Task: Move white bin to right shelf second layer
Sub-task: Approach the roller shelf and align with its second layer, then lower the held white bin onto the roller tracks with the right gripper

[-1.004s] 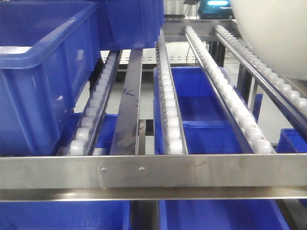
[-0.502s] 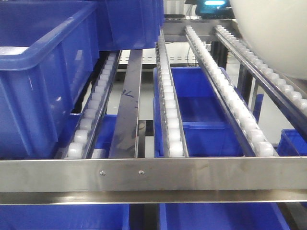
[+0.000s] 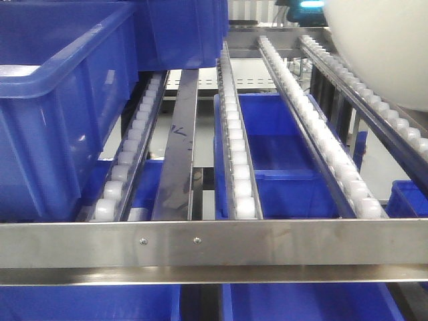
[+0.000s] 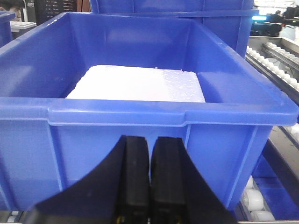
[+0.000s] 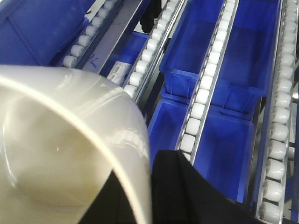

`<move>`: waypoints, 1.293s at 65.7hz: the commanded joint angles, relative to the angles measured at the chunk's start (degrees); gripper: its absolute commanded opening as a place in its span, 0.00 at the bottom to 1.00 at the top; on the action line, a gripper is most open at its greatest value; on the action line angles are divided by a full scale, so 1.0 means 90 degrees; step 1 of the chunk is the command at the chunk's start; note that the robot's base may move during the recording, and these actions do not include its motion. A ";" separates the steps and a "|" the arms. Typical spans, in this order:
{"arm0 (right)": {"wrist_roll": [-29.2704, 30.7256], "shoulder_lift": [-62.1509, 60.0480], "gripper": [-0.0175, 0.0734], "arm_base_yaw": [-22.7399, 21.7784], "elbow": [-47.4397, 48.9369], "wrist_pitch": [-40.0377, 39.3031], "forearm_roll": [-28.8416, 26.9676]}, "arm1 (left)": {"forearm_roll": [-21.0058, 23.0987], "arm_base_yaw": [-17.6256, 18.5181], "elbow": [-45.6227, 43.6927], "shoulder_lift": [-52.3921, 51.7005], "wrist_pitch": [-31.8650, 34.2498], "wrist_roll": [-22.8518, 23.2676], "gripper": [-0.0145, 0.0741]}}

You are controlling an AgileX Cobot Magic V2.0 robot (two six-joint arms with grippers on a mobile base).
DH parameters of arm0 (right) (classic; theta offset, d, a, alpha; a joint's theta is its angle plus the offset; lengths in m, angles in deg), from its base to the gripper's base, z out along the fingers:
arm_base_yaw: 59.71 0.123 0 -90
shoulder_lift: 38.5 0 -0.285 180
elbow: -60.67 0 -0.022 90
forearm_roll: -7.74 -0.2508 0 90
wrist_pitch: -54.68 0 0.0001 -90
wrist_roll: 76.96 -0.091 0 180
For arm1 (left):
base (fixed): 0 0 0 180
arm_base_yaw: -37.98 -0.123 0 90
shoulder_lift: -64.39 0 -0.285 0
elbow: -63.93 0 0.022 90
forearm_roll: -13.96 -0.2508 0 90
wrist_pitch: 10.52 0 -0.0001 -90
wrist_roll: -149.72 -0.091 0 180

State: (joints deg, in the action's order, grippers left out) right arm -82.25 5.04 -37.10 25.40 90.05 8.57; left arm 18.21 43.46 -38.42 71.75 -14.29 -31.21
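The white bin (image 3: 388, 47), smooth glossy cream plastic with a rounded wall, hangs at the far right above the right shelf second layer (image 3: 294, 127), steel rails carrying white rollers. The right gripper (image 5: 154, 186) is clamped on its rim. The left gripper (image 4: 149, 186), fingers together and empty, faces a blue crate (image 4: 140, 126) holding white foam (image 4: 138, 84).

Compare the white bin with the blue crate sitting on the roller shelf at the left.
The white bin is cream-white with rounded walls; the blue crate is blue, rectangular and flat-sided. The white bin looks empty in the right wrist view; the blue crate holds a white foam block. The white bin hangs above the rollers; the blue crate rests on them. Both are open-topped plastic.
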 commanded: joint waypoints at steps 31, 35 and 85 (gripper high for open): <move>0.0015 0.0778 0.25 -0.0022 0.0208 -0.1087 0.0044 | 0.0007 0.0036 0.0234 -0.0020 0.0545 0.0047 0.26; 0.0015 0.1133 0.25 -0.0022 0.0254 -0.1223 0.0044 | 0.0007 0.0036 0.0234 -0.0020 0.0545 0.0047 0.26; 0.0015 0.5693 0.25 -0.0880 0.2477 -0.0853 0.0044 | 0.0007 0.0036 0.0234 -0.0020 0.0545 0.0047 0.26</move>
State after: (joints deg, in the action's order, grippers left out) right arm -82.25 56.75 -44.63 45.52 85.25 8.67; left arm 18.21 43.46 -38.42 71.75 -14.29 -31.21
